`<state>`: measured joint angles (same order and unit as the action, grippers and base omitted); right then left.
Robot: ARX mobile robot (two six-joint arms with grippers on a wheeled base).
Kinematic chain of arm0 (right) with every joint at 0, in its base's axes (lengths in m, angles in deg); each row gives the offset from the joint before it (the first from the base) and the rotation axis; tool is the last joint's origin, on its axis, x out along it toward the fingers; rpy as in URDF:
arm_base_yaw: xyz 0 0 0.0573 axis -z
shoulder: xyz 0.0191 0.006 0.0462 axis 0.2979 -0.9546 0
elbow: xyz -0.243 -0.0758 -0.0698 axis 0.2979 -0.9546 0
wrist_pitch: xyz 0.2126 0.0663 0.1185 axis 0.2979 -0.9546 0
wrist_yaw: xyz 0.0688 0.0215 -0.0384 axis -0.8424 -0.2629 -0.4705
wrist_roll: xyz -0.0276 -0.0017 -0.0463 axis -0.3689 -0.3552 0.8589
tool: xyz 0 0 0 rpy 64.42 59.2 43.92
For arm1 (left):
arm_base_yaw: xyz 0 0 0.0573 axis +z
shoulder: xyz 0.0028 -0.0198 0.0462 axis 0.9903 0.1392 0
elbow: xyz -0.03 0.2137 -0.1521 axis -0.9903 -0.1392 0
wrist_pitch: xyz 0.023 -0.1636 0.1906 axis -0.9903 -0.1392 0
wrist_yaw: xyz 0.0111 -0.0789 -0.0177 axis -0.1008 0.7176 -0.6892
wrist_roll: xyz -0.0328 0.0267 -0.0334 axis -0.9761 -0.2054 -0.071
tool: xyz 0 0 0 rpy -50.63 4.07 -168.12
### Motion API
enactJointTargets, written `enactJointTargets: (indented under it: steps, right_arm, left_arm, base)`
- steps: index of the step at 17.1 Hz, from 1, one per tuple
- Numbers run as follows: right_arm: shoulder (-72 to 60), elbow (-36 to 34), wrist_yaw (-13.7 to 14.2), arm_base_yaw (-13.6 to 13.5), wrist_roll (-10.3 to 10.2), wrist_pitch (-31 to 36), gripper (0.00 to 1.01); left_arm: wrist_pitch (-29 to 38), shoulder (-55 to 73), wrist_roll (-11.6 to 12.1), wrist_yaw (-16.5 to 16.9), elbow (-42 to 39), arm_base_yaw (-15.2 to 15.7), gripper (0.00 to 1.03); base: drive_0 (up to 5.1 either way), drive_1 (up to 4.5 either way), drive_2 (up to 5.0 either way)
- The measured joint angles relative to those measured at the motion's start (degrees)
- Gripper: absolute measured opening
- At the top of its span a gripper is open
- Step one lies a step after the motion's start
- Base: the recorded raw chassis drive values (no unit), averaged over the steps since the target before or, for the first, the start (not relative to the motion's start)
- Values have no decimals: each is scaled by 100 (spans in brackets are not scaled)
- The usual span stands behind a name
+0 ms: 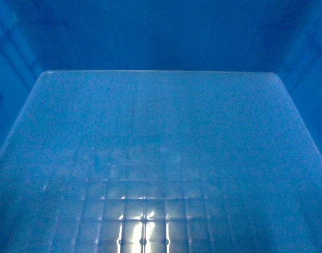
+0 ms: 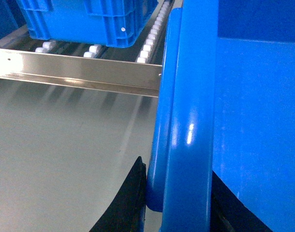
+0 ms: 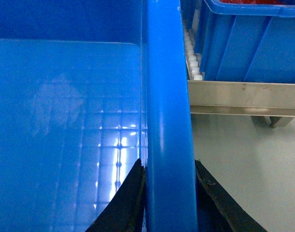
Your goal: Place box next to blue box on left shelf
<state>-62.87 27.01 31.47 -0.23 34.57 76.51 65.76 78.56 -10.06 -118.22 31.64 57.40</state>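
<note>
box (image 1: 161,137) filling the head view | both tools pinching its rim, left tool (image 2: 176,203) and right tool (image 3: 169,198) | blue crates (image 2: 89,19) sitting on shelf rollers (image 2: 150,43) ahead

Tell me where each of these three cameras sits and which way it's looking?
Head: on the robot, looking down into the crate; nothing of the robot shows.
Left wrist: on the left arm, looking along the crate's left rim toward the shelf rail and another blue box; left claw clamps the rim.
Right wrist: on the right arm, looking along the right rim; right claw clamps it, a third box ahead.
All three share the crate; both wrists share the rail.
</note>
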Motion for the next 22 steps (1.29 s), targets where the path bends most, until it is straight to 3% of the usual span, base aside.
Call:
enactJointTargets:
  steps: [4,22]
  right_arm:
    - [0,0,0,0,0,11,22]
    - [2,2,0,0,2,13,22]
  left_arm:
    - [7,0,0,-2,0,0,20]
    - [13,-9,0,-11,0,0,20]
  base:
    - [0,0,0]
    - [4,438,-429]
